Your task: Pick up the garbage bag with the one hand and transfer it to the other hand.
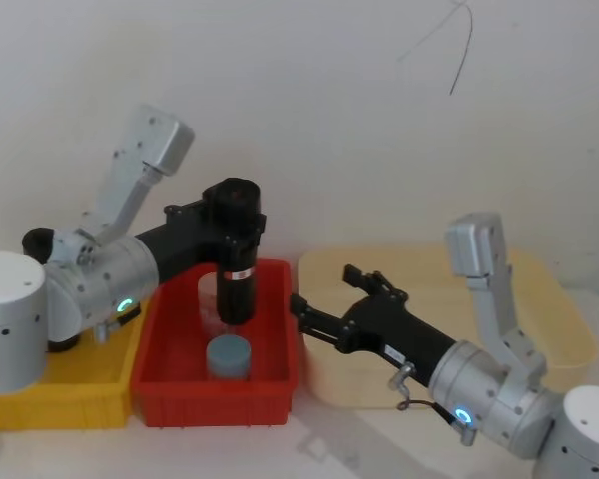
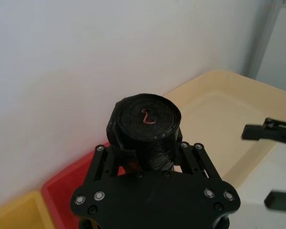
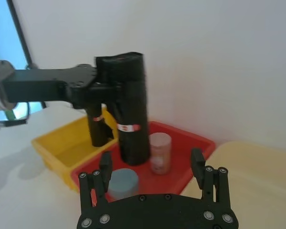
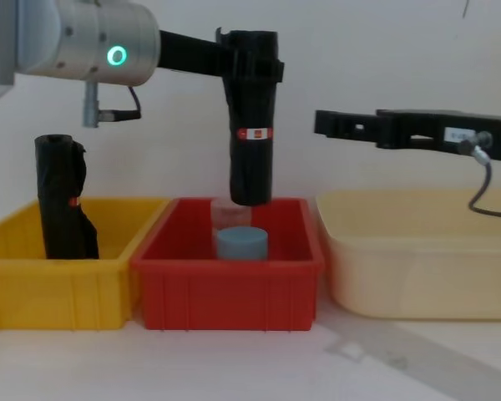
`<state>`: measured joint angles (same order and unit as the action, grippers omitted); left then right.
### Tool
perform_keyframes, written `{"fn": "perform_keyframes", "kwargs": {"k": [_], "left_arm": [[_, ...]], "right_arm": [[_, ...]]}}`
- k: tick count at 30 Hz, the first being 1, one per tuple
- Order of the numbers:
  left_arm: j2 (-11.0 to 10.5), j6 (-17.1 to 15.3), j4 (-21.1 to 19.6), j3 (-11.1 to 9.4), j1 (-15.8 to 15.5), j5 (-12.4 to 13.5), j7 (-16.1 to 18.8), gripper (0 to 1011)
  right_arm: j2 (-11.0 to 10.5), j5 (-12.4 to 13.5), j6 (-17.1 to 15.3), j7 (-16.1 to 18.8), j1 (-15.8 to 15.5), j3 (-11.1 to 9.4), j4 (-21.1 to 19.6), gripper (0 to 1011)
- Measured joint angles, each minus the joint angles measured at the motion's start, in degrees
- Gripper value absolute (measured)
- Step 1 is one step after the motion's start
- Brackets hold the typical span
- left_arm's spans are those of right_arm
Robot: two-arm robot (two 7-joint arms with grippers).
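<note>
Bag (image 4: 252,167), upright black red-banded roll, in left gripper (image 4: 255,60); right gripper (image 1: 324,287) apart.

Two black rolls, three bins, two small containers, my two claws.
Around the red bin (image 4: 234,288): the garbage bag (image 4: 252,125) above, a kinked roll (image 4: 63,200) and yellow bin (image 4: 33,284) to its left, a cream tub (image 4: 417,276) to its right, a clear jar (image 3: 160,152) and blue-grey cylinder (image 4: 241,243) inside; left claw (image 4: 252,63) above, right claw (image 1: 324,287) to its right.

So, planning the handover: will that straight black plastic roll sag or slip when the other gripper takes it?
Likely stiff: the straight black plastic roll hangs upright from the left gripper, clamped near its top, unbent. Its smooth film may slip, so the open right gripper should squeeze firmly.
</note>
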<state>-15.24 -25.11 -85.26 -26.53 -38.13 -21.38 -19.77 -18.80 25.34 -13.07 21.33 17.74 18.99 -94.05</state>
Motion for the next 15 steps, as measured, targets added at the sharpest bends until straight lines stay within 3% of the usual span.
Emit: {"fn": "perform_keyframes", "kwargs": {"k": [15], "left_arm": [[2.2,1.1,2.2,-1.9,-1.3,0.1,-0.3,499]], "right_arm": [[2.2,1.4,-0.6,0.4,2.6,2.1,3.3,1001]]}}
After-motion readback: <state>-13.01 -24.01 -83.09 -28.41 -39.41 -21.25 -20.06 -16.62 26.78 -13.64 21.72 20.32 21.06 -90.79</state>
